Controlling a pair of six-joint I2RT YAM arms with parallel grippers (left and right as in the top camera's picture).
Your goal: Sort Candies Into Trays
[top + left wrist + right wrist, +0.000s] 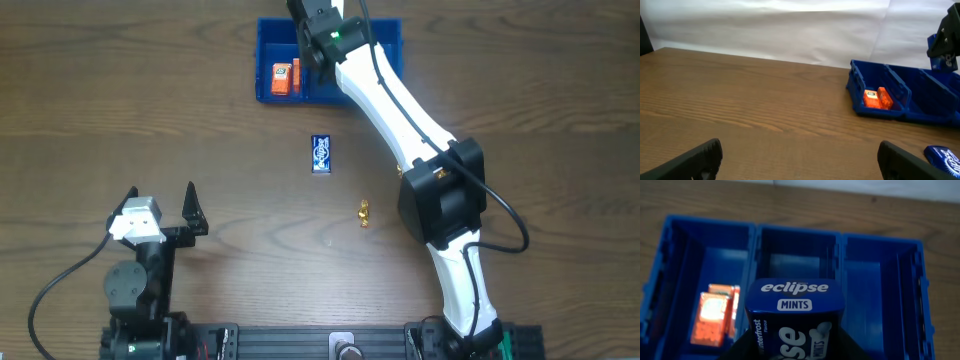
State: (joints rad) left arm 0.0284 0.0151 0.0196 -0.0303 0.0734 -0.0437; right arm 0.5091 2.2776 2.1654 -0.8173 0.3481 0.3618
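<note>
The right tool (308, 45) is gripping a mint tin (794, 305) above the middle compartment of the blue tray (840, 250) — orange candies (715, 315) are lying in its left one. The left tool (162, 195) is sitting open, near left.

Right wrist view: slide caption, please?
Right tool holds a mint box over the blue tray's middle compartment; orange candies lie in the next one.

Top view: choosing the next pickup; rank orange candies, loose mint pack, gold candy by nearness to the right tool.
1. Orange candies, left compartment of tray, by the right tool.
2. Loose mint pack, view's centre.
3. Gold candy, lower right of it.
</note>
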